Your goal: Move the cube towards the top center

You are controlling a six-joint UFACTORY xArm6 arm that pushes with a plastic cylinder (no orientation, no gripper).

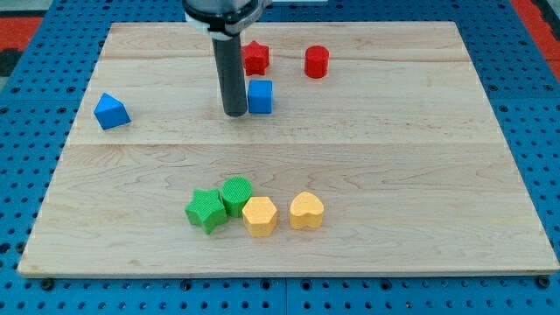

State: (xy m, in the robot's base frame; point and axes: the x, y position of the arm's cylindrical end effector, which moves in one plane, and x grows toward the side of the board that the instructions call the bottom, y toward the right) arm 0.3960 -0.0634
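Observation:
A blue cube (260, 96) sits on the wooden board (394, 175) near the view's top centre. My tip (234, 113) rests on the board just to the cube's left, touching or almost touching it. A red star block (255, 58) lies just above the cube, towards the view's top.
A red cylinder (317, 62) stands to the right of the red star. A blue triangular block (111, 111) lies at the view's left. Near the bottom centre sit a green star (206, 210), a green block (236, 194), a yellow hexagonal block (260, 215) and a yellow heart (306, 211).

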